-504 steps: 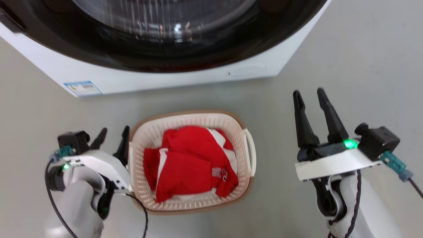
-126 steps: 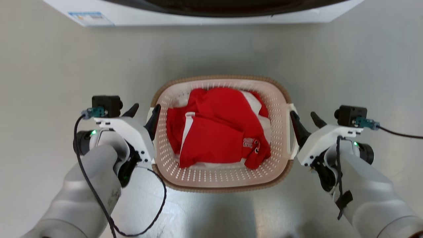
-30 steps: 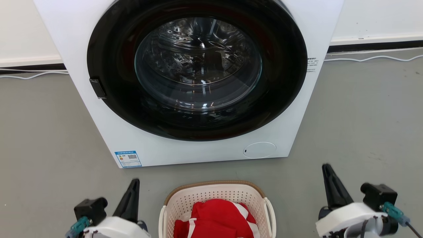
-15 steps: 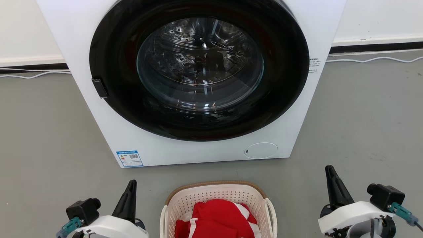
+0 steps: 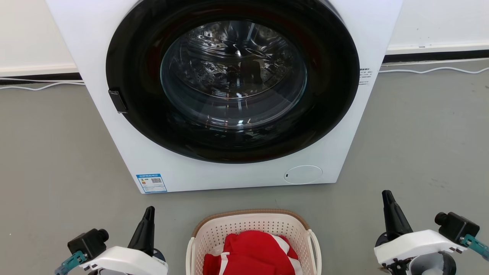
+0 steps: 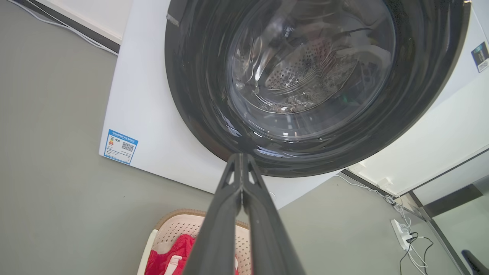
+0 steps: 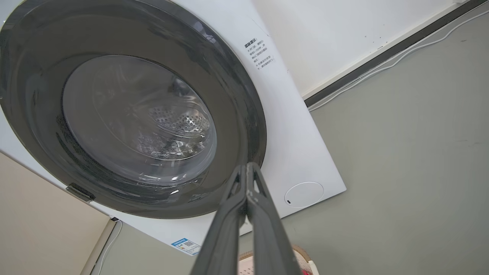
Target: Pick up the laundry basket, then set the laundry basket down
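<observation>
The left gripper (image 5: 149,212) and the right gripper (image 5: 387,196) each hold their long, dark, tapering fingers pressed together on nothing. Between them, touching neither, the cream-white perforated plastic laundry basket (image 5: 214,233), rounded with a brown woven-look rim and white loop handles, stands on the smooth grey floor (image 5: 420,145). Crumpled red-and-white cloth (image 5: 250,252) lies inside. Beyond stands a glossy white front-loading washer (image 5: 229,177), its round dark glass door (image 5: 332,95) shut.
</observation>
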Available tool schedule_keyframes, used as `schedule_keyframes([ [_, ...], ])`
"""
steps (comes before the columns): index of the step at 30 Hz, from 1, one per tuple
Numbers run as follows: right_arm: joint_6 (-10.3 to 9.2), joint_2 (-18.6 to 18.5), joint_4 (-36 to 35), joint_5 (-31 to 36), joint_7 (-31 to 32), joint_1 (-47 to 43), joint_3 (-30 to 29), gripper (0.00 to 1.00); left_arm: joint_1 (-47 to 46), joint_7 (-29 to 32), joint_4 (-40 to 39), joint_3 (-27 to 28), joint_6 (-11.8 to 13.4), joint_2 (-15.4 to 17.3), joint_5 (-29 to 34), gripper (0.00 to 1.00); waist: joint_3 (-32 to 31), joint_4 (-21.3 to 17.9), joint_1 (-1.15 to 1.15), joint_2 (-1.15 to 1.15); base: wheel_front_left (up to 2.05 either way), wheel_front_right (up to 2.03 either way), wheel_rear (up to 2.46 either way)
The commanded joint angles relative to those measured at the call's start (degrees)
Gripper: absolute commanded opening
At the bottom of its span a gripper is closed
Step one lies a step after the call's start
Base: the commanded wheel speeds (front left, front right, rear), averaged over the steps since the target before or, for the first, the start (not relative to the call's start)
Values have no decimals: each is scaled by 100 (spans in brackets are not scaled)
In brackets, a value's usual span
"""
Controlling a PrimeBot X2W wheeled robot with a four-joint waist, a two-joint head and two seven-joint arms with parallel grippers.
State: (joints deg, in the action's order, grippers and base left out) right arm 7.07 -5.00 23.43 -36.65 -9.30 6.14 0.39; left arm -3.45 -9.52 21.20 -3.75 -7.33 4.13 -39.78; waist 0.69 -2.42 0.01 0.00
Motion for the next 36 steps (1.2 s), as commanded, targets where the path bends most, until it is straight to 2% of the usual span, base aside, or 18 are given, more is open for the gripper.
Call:
schedule_keyframes([
  [1,11,-32,-178,-155,46,177,-3,0,-207,31,-182,103,-5,45,-157,0,-1,4,-1,0,0,0,0],
  [36,22,58,-457,-2124,607,114,-256,0,-232,606,-377,442,-9,-17,-2011,0,-19,91,-1,0,0,0,0],
])
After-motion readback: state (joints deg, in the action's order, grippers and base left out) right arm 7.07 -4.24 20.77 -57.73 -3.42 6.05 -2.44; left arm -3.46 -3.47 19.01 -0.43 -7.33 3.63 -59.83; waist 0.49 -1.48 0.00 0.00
